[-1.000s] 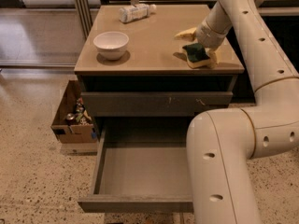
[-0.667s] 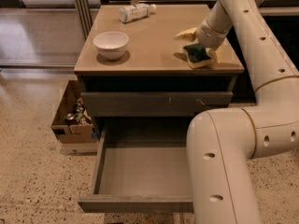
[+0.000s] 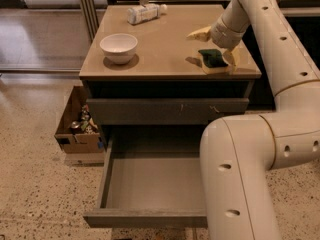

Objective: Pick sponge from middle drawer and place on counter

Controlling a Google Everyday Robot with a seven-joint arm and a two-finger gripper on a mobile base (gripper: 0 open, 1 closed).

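Inventory on the counter (image 3: 165, 56): one sponge (image 3: 214, 59), one white bowl (image 3: 118, 47), one plastic bottle (image 3: 145, 13) lying on its side at the counter's back edge

Below the counter: one shut drawer front (image 3: 167, 111) with pale scratches, then one middle drawer (image 3: 150, 184), standing open with smooth grey floor in view

On the floor left of the counter: one open cardboard box (image 3: 82, 144) of small items

Sponge: flat on the counter near its front right corner. Long axis roughly parallel to the counter's front edge, slightly skewed. Dark green scrub layer on top, yellow foam layer beneath, visible along the front side. Wavy outline

One arm, one gripper (image 3: 216, 46): just above the counter's right half, over the sponge. Spread wide, gripping nothing. One finger toward the counter's middle, apart from the sponge; the other toward the counter's right edge, at the sponge's end, contact not discernible
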